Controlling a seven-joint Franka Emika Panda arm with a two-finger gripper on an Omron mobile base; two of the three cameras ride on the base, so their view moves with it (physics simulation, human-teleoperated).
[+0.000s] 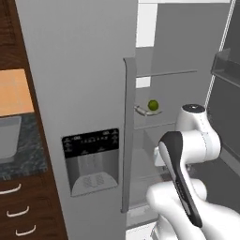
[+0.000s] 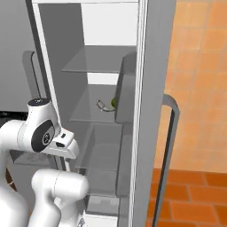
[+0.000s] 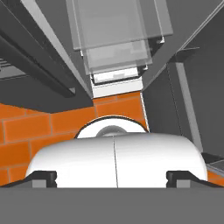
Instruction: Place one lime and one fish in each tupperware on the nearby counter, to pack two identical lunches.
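Hand (image 3: 112,175) agape, empty — fridge (image 1: 84,93) shelf w/ lime (image 1: 153,104) beside fish (image 1: 140,110).

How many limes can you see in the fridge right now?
1. The lime sits on the middle fridge shelf, beside a fish. In the right base view it is mostly hidden by the door bin; others may be hidden too.
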